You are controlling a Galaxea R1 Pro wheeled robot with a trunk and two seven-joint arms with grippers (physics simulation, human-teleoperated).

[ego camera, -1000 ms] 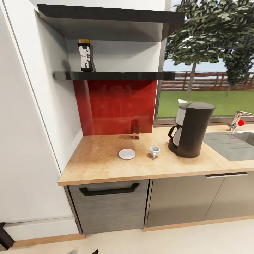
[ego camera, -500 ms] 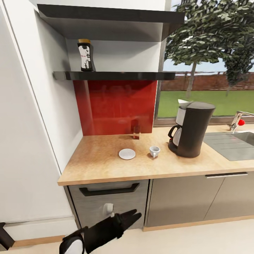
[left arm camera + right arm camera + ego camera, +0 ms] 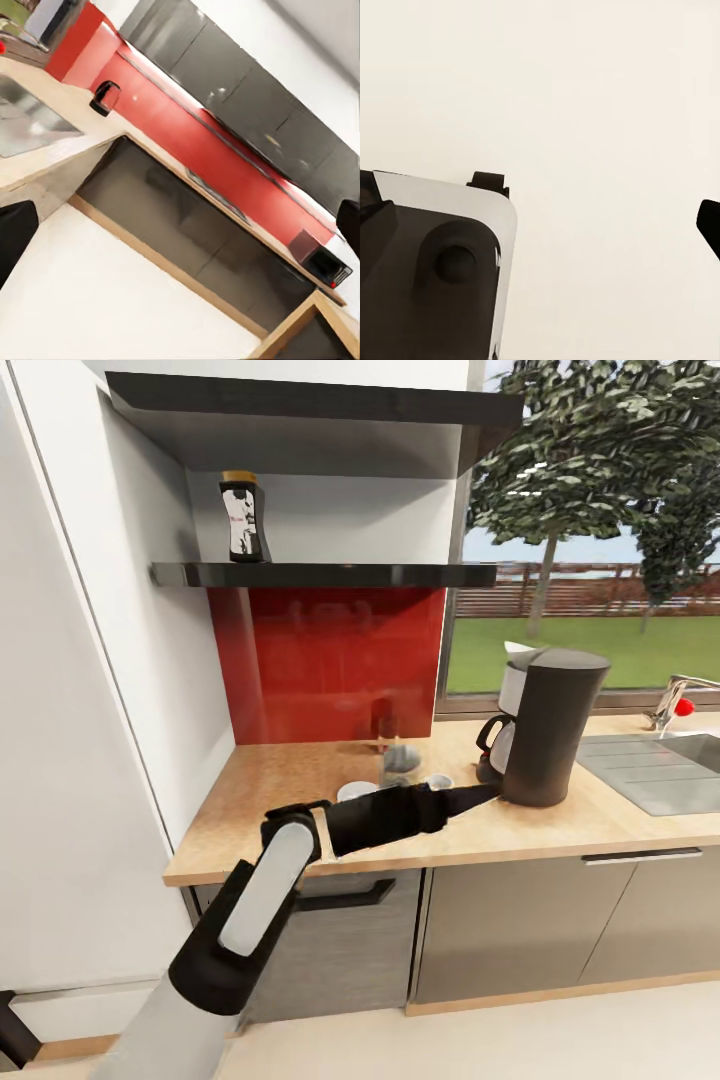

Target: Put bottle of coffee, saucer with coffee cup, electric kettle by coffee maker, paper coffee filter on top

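Motion is all in the left arm [image 3: 270, 880]: a second ago the head view had no arm in it, half a second ago it showed low at the bottom edge, and now it has swung up across the centre, its dark forearm laid level over the worktop [image 3: 290, 800] front. The left tool [image 3: 478, 792] tapers to a point just beside the coffee maker [image 3: 545, 725] base; its fingers stand wide apart. The arm now hides most of the saucer [image 3: 352, 790] and cup [image 3: 438, 781], whose rims alone peek above it, centre frame. The camera has not shifted. The bottle [image 3: 243, 517] stands untouched on the shelf [image 3: 330, 573], upper left, well above the arm. A small brown thing [image 3: 386, 732] stands against the red splashback [image 3: 330, 660]. The left wrist view takes in another worktop run, where a dark rounded thing, possibly the kettle [image 3: 104, 97], sits near a sink [image 3: 30, 124]. The right wrist view shows pale floor, and I cannot tell that tool's state. Judging from this, no item is yet moved; the arm seems to be rising for a first reach, perhaps toward cup or bottle.
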